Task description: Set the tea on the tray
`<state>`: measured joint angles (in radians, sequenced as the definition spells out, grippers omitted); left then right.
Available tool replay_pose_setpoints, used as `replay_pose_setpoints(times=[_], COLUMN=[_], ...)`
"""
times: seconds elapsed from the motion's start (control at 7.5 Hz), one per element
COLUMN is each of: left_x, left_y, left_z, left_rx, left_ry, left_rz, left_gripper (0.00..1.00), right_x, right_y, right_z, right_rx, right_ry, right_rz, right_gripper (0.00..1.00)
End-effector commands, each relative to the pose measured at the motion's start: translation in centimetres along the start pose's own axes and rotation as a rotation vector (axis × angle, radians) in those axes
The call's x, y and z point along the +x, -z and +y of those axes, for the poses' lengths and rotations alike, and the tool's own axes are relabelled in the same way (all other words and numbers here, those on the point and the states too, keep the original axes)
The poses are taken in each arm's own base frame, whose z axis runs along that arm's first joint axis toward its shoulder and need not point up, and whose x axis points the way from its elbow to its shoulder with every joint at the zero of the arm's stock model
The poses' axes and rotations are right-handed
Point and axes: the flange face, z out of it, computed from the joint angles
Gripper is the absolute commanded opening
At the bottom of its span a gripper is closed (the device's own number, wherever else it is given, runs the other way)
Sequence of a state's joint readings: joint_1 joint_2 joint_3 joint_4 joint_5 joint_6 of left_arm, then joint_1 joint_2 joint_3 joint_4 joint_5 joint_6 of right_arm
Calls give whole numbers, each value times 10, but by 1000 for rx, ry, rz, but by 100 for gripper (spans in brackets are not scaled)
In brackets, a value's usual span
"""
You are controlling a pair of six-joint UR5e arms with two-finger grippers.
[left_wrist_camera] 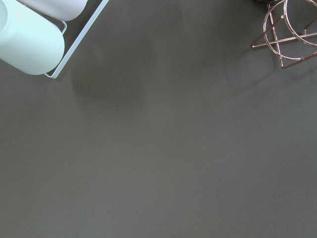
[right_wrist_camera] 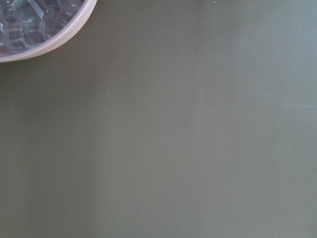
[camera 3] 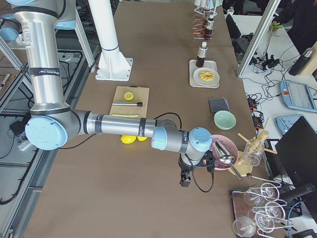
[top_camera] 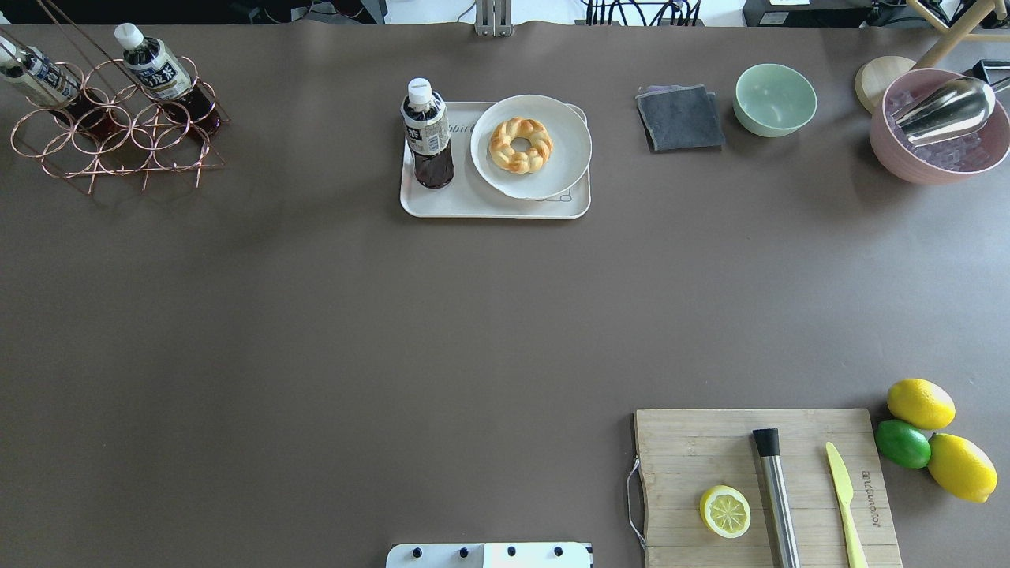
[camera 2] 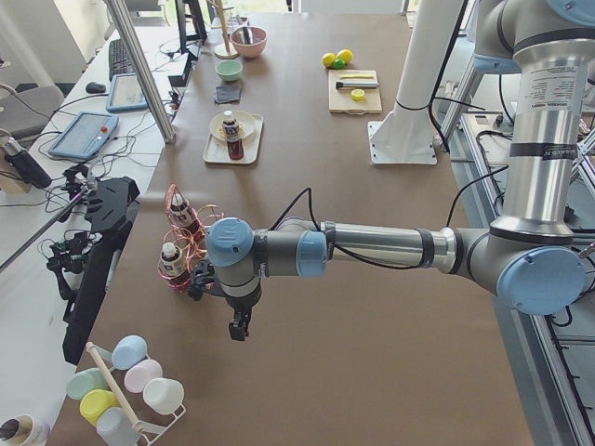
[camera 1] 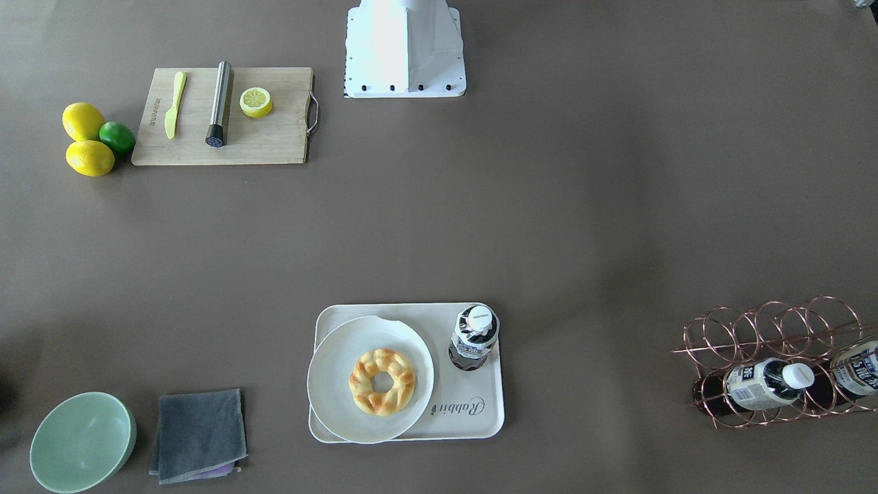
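A tea bottle (camera 1: 473,337) with a white cap stands upright on the cream tray (camera 1: 490,384), beside a white plate. It also shows in the overhead view (top_camera: 428,134) on the tray (top_camera: 442,203). Two like bottles (top_camera: 158,71) (top_camera: 31,75) lie in a copper wire rack (top_camera: 118,142). Neither gripper is near the tray. My left gripper (camera 2: 240,327) hangs over bare table beyond the rack, at the table's left end. My right gripper (camera 3: 184,178) hangs at the right end near a pink bowl. I cannot tell whether either is open or shut.
The white plate (top_camera: 530,146) holds a doughnut (top_camera: 520,144). A grey cloth (top_camera: 680,117), green bowl (top_camera: 775,99) and pink ice bowl (top_camera: 939,130) with a scoop line the far edge. A wooden board (top_camera: 765,481) carries a lemon half, steel muddler and knife, with lemons (top_camera: 961,465) beside it. Pastel cups (camera 2: 130,386) sit on a rack.
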<state>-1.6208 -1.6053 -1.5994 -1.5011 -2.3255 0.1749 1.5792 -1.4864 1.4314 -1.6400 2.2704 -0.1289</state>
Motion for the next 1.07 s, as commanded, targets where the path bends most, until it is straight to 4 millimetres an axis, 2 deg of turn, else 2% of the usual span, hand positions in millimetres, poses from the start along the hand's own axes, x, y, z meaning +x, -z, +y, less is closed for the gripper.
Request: replay_pose_setpoints(times=[0.0,0.13,0.53,0.93], left_x=[0,-1,2,5], left_y=[0,0,2,4], left_z=[-1,-1,-7,-10], left_rx=[0,-1,3,6], left_ry=[1,2,-6,-12], left_rz=[0,0,-1,-1], left_gripper=[98,98,98,98], right_x=[7,1,-9,-20], right_y=[24,37,48,40], right_z=[-2,-10,-21,-26], right_rx=[50,69,88,75], right_ry=[4,6,-19,-3], right_rz=[-4,-9,-15,-23], right_gripper=[100,100,100,100])
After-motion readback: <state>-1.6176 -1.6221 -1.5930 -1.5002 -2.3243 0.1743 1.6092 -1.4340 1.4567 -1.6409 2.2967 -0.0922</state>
